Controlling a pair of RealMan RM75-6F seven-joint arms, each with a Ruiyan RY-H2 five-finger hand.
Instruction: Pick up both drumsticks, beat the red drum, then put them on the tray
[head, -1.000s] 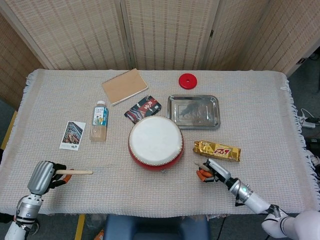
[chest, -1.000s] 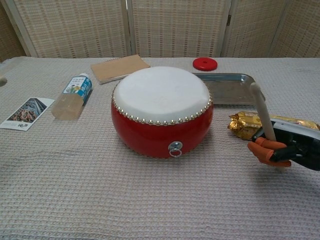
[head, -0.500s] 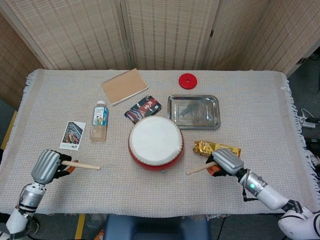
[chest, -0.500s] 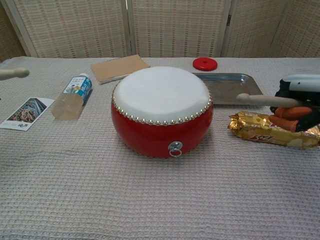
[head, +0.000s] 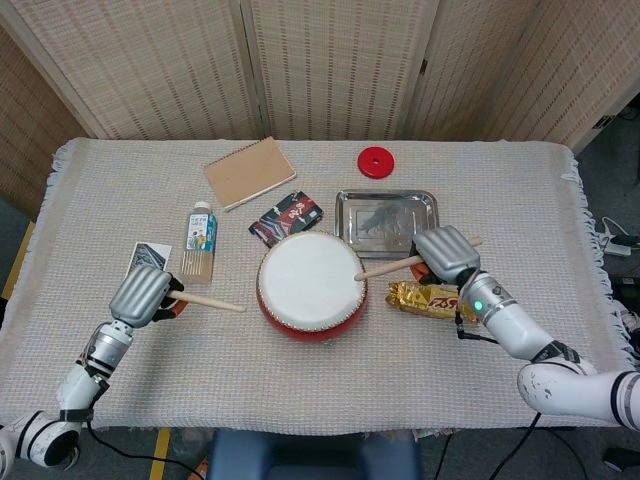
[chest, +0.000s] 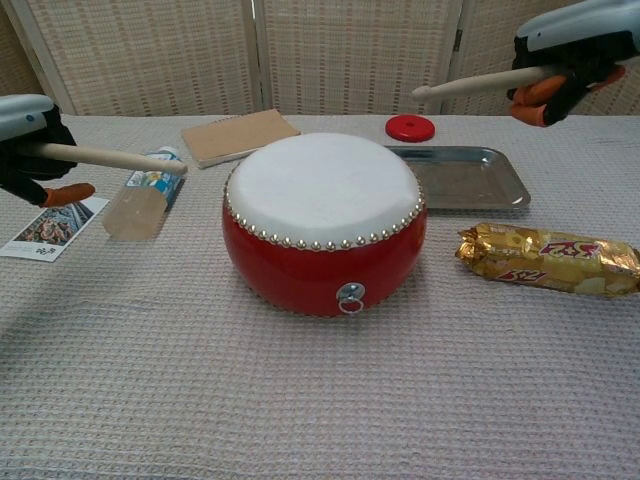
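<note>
The red drum with its white skin stands mid-table. My left hand grips a wooden drumstick left of the drum, the tip pointing at the drum and stopping short of it. My right hand holds the other drumstick raised, its tip over the drum's right edge. The metal tray lies behind the drum to the right.
A gold snack bar lies right of the drum. A bottle and a photo card lie to the left. A notebook, a dark packet and a red disc sit behind.
Both hands have moved in toward the drum, and the right has risen. The right stick's tip has swung up over the drum's right edge; the left stick has come closer to the drum's left side.
</note>
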